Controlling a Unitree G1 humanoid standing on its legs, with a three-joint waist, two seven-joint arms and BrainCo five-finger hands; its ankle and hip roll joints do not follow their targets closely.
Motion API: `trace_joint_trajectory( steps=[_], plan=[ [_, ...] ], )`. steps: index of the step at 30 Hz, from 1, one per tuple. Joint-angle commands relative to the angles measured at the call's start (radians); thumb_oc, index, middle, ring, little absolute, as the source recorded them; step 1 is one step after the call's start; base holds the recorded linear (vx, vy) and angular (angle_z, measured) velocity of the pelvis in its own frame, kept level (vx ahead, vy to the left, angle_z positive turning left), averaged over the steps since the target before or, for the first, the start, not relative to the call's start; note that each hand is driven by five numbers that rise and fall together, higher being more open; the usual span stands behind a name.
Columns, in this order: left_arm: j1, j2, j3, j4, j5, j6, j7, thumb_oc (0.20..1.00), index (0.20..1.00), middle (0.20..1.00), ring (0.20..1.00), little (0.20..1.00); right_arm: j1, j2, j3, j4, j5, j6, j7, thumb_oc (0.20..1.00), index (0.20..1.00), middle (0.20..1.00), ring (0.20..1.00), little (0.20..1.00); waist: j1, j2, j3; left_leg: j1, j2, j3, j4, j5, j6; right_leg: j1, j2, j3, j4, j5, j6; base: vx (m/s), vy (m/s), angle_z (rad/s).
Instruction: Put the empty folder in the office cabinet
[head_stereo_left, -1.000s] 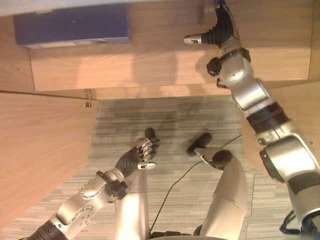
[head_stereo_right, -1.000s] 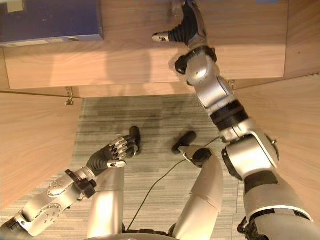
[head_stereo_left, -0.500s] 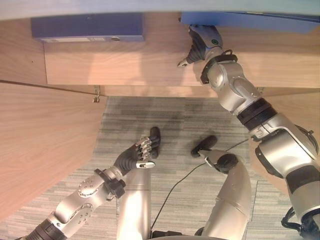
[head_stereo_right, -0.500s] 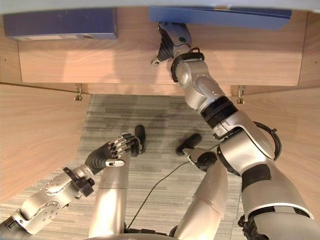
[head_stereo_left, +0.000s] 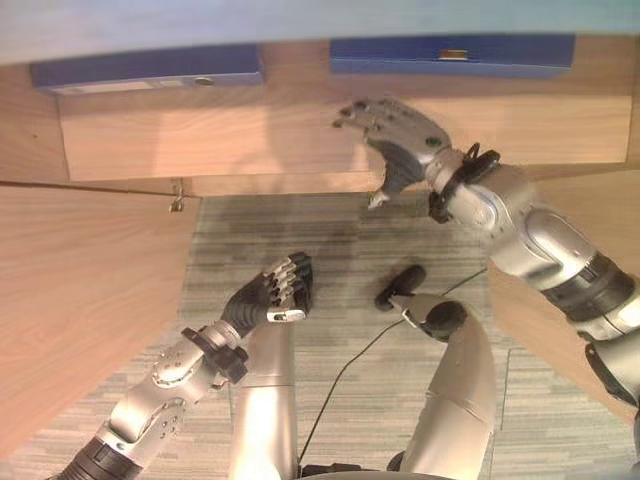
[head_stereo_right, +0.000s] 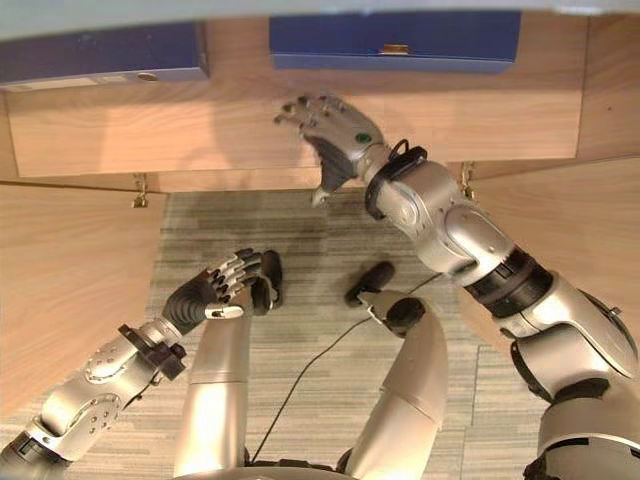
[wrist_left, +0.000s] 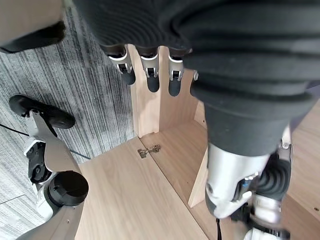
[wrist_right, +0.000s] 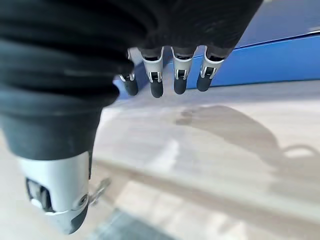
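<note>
A blue folder (head_stereo_left: 450, 52) lies flat at the back right of the wooden cabinet shelf (head_stereo_left: 250, 135); it also shows as a blue band (wrist_right: 280, 55) past my right hand's fingers (wrist_right: 180, 75). My right hand (head_stereo_left: 395, 130) hovers over the shelf just in front of the folder, apart from it, open with fingers spread and holding nothing. My left hand (head_stereo_left: 270, 300) hangs low over the carpet in front of the cabinet, open with loosely bent fingers (wrist_left: 150, 75) and nothing in it.
A second blue folder (head_stereo_left: 145, 68) lies at the shelf's back left. The cabinet's left door (head_stereo_left: 80, 290) and right door (head_stereo_left: 600, 230) stand open on either side, with a hinge (head_stereo_left: 177, 205) at the left. Grey striped carpet (head_stereo_left: 330, 260) lies between them.
My right hand has let go of the folder at the shelf's back and drawn back toward me with its fingers spread. The folder has shifted. My left hand has barely moved.
</note>
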Motion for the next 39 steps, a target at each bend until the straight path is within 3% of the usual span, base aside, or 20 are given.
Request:
trace_joint_trajectory(
  steps=[1,7,20,22,24,31,32,36,37,39],
  plan=[
    [0.077,-0.016,0.020,-0.098,0.048,-0.022,-0.038,1.000,1.000,1.000,1.000,1.000,-0.086,-0.019,0.023,-0.032,0.081,-0.061,0.079,1.000,1.000,1.000,1.000,1.000,0.021,-0.009,-0.010,0.008,-0.014,-0.044,-0.063,-0.009,-0.023,0.042,-0.020,0.107,0.035,-0.055,0.108,0.00,0.000,0.00],
    [0.054,-0.015,0.037,-0.101,0.051,-0.027,-0.054,1.000,1.000,1.000,1.000,1.000,-0.175,-0.118,0.133,-0.136,0.273,-0.060,0.166,1.000,1.000,1.000,1.000,1.000,0.021,-0.025,-0.016,0.009,-0.003,-0.042,-0.046,-0.015,-0.028,0.037,-0.022,0.112,0.049,-0.057,0.110,0.01,-0.005,-0.03],
    [0.051,-0.034,0.056,-0.061,0.008,-0.042,-0.053,1.000,1.000,1.000,1.000,1.000,-0.176,-0.161,0.189,-0.083,0.233,-0.082,0.137,1.000,1.000,1.000,1.000,1.000,0.021,-0.027,-0.023,0.130,0.003,-0.002,-0.193,0.044,-0.059,0.150,-0.003,0.069,-0.082,0.006,0.139,-0.02,-0.018,-0.03],
    [0.033,-0.031,0.009,0.026,0.002,-0.042,-0.063,1.000,1.000,1.000,1.000,1.000,-0.118,-0.102,0.245,0.025,0.215,-0.080,0.153,1.000,1.000,1.000,1.000,1.000,0.028,-0.030,-0.035,0.299,0.017,0.010,-0.361,0.102,-0.075,0.302,0.024,0.014,-0.224,0.071,0.175,-0.03,-0.098,-0.09],
    [0.030,-0.027,-0.008,0.076,-0.001,-0.038,-0.069,1.000,1.000,1.000,1.000,1.000,-0.116,-0.080,0.277,0.073,0.201,-0.080,0.152,1.000,1.000,1.000,1.000,1.000,0.029,-0.031,-0.040,0.384,0.017,0.008,-0.444,0.128,-0.080,0.373,0.050,-0.006,-0.296,0.102,0.191,0.01,-0.066,-0.09],
    [0.039,-0.066,-0.067,0.370,0.008,-0.013,-0.087,1.000,1.000,1.000,1.000,1.000,-0.053,0.045,0.366,0.286,0.175,-0.084,0.153,1.000,1.000,1.000,1.000,1.000,0.035,-0.019,-0.059,0.674,0.021,0.005,-0.727,0.245,-0.112,0.638,0.155,-0.061,-0.542,0.177,0.219,0.06,-0.095,-0.08],
    [0.035,-0.123,-0.066,0.561,0.033,-0.007,-0.093,1.000,1.000,1.000,1.000,1.000,-0.021,0.149,0.418,0.447,0.130,-0.093,0.141,1.000,1.000,1.000,1.000,1.000,0.035,-0.012,-0.073,0.799,0.030,0.001,-0.858,0.313,-0.136,0.752,0.222,-0.079,-0.660,0.195,0.217,0.13,-0.202,-0.02],
    [0.030,-0.224,-0.028,0.761,0.047,0.002,-0.077,1.000,1.000,1.000,1.000,1.000,0.050,0.279,0.418,0.628,0.107,-0.088,0.119,1.000,1.000,1.000,1.000,1.000,0.036,-0.013,-0.105,0.879,0.056,0.012,-0.951,0.370,-0.154,0.828,0.285,-0.085,-0.768,0.211,0.214,0.07,-0.160,-0.10],
    [-0.022,-0.335,0.019,1.006,0.056,0.022,-0.045,1.000,1.000,1.000,1.000,1.000,0.114,0.440,0.414,0.900,0.058,-0.058,0.080,1.000,1.000,1.000,1.000,1.000,0.051,-0.019,-0.144,0.930,0.074,0.013,-1.011,0.414,-0.170,0.891,0.339,-0.086,-0.878,0.234,0.213,0.03,-0.153,-0.13],
    [-0.045,-0.366,0.037,1.071,0.079,0.020,-0.033,1.000,1.000,1.000,1.000,1.000,0.131,0.500,0.404,0.991,0.044,-0.051,0.062,1.000,1.000,1.000,1.000,1.000,0.056,-0.020,-0.158,0.953,0.071,0.009,-1.014,0.406,-0.170,0.917,0.356,-0.078,-0.916,0.249,0.214,0.04,-0.125,-0.14]
  ],
)
